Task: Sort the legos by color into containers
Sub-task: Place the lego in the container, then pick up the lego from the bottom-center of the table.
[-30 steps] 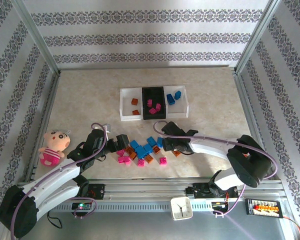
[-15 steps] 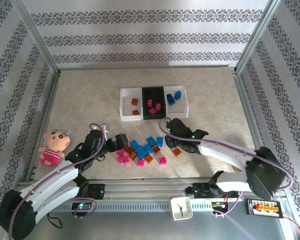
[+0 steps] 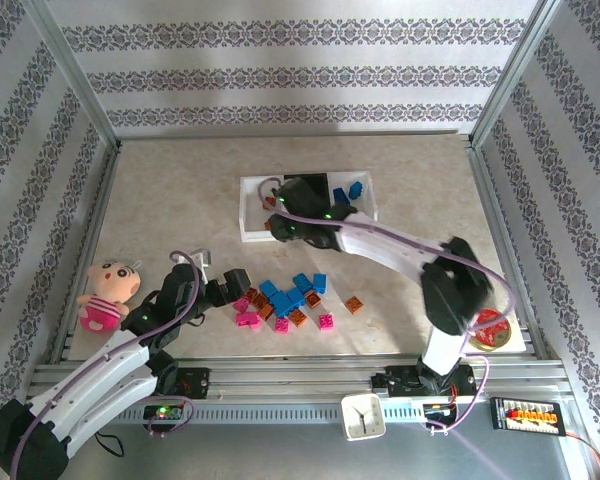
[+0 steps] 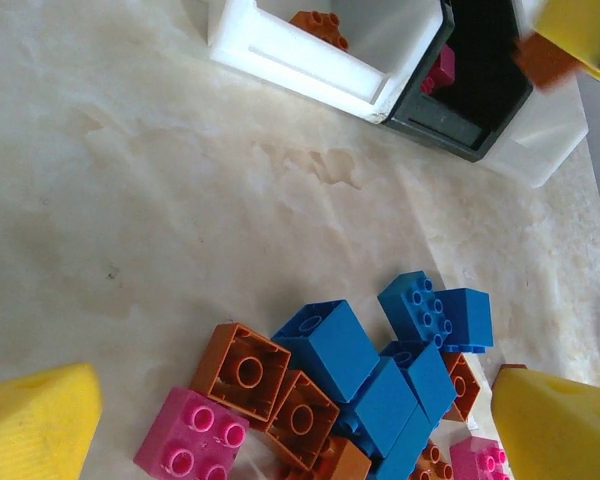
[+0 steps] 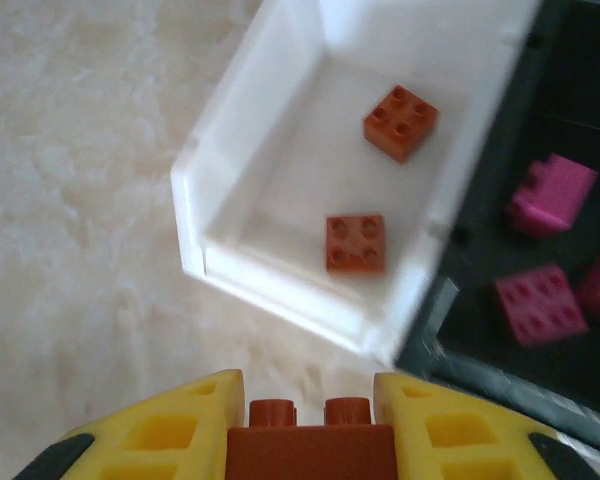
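Observation:
My right gripper (image 3: 279, 226) (image 5: 310, 440) is shut on an orange-brown lego (image 5: 310, 452), just short of the near wall of the left white container (image 3: 250, 212) (image 5: 280, 290). Two orange-brown bricks (image 5: 357, 243) lie inside that bin. The black middle container (image 5: 470, 375) holds pink bricks (image 5: 540, 303), and the right white one (image 3: 368, 208) holds blue bricks (image 3: 355, 189). A loose pile of blue, pink and orange-brown legos (image 3: 285, 300) (image 4: 355, 375) lies on the table. My left gripper (image 3: 238, 288) (image 4: 295, 430) stands open at the pile's left end, its fingers held well above the table.
A pink plush doll (image 3: 108, 292) sits at the left by the metal frame. A small white clock (image 3: 361, 415) stands on the front rail. A red roll (image 3: 490, 328) lies near the right arm's base. One orange-brown brick (image 3: 353, 305) lies apart, right of the pile.
The right arm has shut on an orange-brown brick at the pile and swung it up and left to the white bin. The left arm has barely moved.

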You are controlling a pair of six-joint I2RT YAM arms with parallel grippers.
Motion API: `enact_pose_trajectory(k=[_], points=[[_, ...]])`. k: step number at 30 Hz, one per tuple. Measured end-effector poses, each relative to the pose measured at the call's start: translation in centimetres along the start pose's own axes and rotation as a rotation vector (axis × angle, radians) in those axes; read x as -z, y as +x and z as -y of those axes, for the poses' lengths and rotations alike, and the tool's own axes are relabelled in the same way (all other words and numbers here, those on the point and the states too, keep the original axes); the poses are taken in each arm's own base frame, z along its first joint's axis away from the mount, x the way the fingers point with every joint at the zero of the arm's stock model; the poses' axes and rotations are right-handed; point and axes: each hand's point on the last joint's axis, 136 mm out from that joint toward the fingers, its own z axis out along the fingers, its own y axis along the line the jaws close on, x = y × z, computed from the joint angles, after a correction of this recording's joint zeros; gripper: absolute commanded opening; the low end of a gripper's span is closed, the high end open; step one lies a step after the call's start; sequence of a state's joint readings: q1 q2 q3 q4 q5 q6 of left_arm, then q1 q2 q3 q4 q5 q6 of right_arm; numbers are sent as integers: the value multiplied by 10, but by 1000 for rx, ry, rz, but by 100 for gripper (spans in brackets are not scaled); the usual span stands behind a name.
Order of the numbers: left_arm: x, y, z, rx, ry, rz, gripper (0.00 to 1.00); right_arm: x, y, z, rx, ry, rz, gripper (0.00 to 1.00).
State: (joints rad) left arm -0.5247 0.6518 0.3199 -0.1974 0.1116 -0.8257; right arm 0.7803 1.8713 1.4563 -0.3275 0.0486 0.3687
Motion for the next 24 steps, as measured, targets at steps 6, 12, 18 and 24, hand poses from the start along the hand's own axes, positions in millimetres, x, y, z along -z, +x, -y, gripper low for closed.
enact_pose_trajectory(k=[6, 12, 18, 24], points=[[-1, 6, -6, 23, -7, -10, 100, -59, -24, 1, -9, 27, -32, 35], [-2, 12, -10, 41, -10, -24, 100, -73, -40, 12, -35, 47, -41, 62], [-1, 11, -8, 48, 2, -22, 100, -52, -41, 13, -38, 37, -31, 63], [-1, 11, -7, 48, 4, -22, 100, 28, -10, 12, -21, 7, 6, 63]])
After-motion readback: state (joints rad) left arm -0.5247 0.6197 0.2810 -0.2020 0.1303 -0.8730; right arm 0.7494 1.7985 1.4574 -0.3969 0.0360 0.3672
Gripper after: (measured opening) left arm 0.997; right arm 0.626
